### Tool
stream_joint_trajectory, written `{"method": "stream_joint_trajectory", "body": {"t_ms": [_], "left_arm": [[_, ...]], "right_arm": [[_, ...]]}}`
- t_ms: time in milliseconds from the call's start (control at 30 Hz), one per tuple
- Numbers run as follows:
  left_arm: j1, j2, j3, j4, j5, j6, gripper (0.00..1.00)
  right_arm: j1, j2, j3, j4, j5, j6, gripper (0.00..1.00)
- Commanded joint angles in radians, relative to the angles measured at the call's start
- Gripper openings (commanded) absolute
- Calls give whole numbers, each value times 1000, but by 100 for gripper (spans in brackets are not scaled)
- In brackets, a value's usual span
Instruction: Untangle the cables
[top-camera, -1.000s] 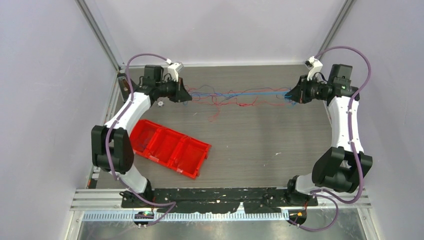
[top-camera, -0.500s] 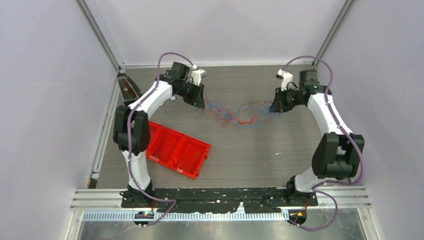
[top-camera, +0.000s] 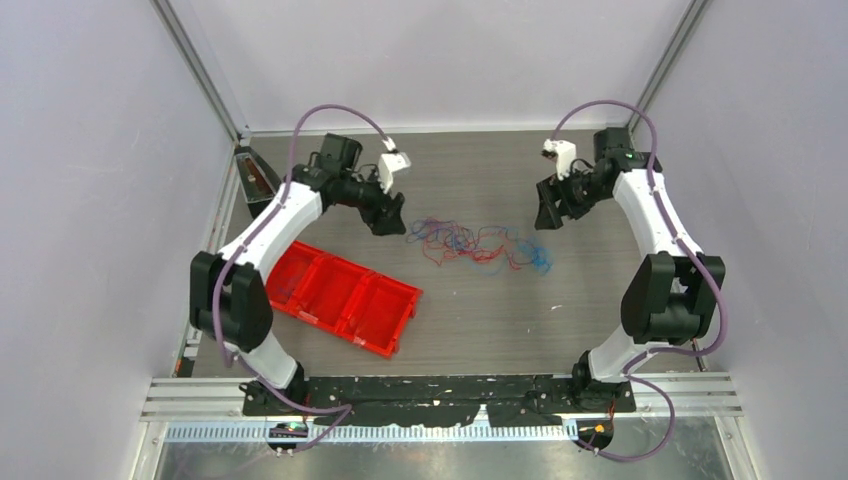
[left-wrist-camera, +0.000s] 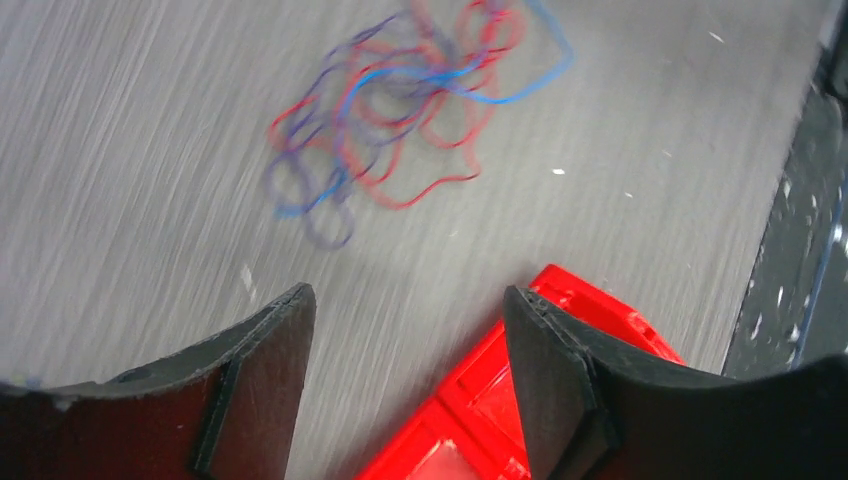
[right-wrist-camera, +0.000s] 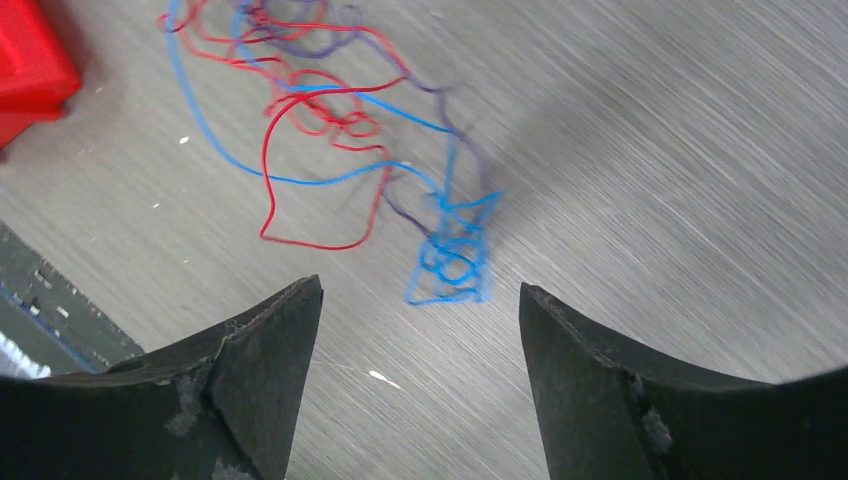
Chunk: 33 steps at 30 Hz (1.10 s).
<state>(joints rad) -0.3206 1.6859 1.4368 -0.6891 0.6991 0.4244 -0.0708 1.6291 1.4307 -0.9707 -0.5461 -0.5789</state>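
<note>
Lab test cell, white panels (top-camera: 440, 60), aluminium framing (top-camera: 197, 70)

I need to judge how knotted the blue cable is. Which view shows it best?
Right wrist view: the blue cable is close and fairly sharp, bunched into a small cluster at one end. Left wrist shows it blurred; top external shows only a tiny blue curl.

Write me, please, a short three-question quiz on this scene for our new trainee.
1. Which colour is the bunched end of the cables nearest the right arm? A red, B blue, C green.
2. True or false: the left arm's jaws are shut on the cables.
3. Fill in: the red tray has ___ compartments.
Key: 1 B; 2 false, they stand open and empty; 3 three.
</note>
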Motion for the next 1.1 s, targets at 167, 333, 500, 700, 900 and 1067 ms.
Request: {"method": "stream_joint_trajectory", "body": {"t_ms": [167,333,500,700,900,1067], "left_arm": [[-327,-23,-101,323,3,281,56],[-419,112,7,380,-96,219,48],[-425,168,51,418,-87,179,45],[-431,227,100,417,-153,26,60],[-393,293,170,373,-115,-319,56],[-353,358,185,394,-10,-568,48]], "right_arm": [[179,39,-45,51,-54,105,69],[180,111,-65,94,-51,177,67],[170,123,-98,104,-109,209,64],[120,119,-101,124,-98,224,60],[88,98,-128,180,-82,245,56],[40,91,-119,181,-88,245,56]]}}
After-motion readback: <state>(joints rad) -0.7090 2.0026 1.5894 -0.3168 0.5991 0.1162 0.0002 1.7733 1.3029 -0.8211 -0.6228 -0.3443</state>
